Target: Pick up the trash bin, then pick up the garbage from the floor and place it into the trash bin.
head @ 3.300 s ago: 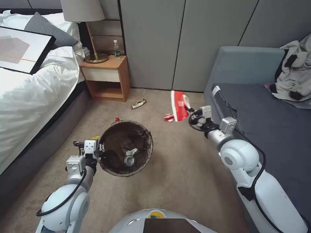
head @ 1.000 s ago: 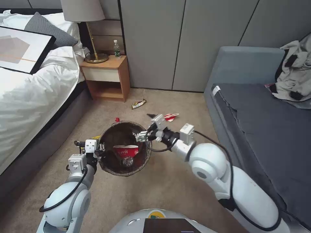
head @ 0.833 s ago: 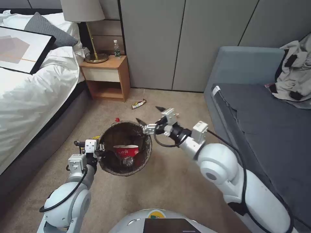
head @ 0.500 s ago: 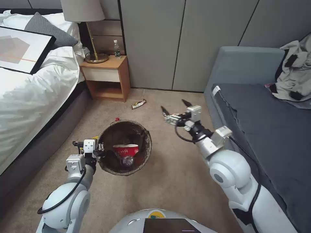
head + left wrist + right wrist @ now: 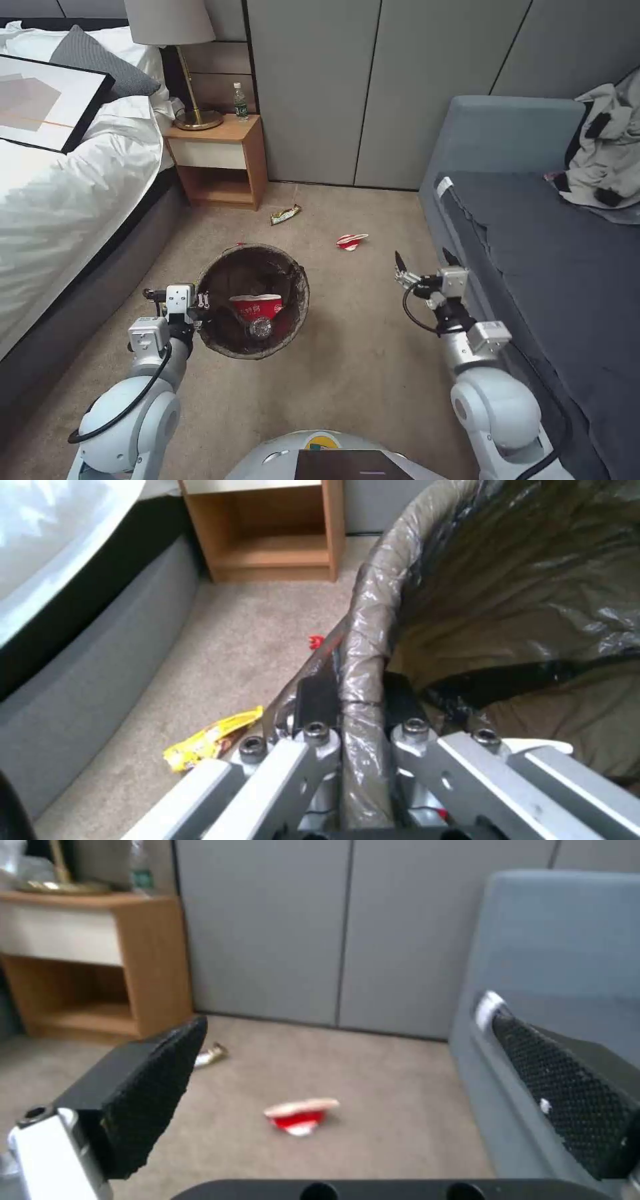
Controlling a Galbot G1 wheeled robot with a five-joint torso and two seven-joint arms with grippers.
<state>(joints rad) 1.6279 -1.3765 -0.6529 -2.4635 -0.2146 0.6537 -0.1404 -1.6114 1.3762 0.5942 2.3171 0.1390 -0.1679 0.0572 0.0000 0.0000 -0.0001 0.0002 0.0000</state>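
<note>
Bed [image 5: 60, 180] with white duvet, grey pillow [image 5: 100, 60], framed picture [image 5: 40, 100] on top. Wooden nightstand [image 5: 220, 157] holds brass lamp [image 5: 183, 73], water bottle [image 5: 240, 101]. Grey sofa [image 5: 533, 220] carries crumpled clothes [image 5: 603, 153].

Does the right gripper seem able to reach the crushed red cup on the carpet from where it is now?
Probably yes. The right gripper is open and empty, and only bare carpet lies between it and the crushed red cup. The sofa stays to its side.

Robot body: white shells, grey joints.
Black cables are looping along both arms; silver gripper links are showing socket-head screws; finger pads [image 5: 157, 1090] are showing black mesh texture.
</note>
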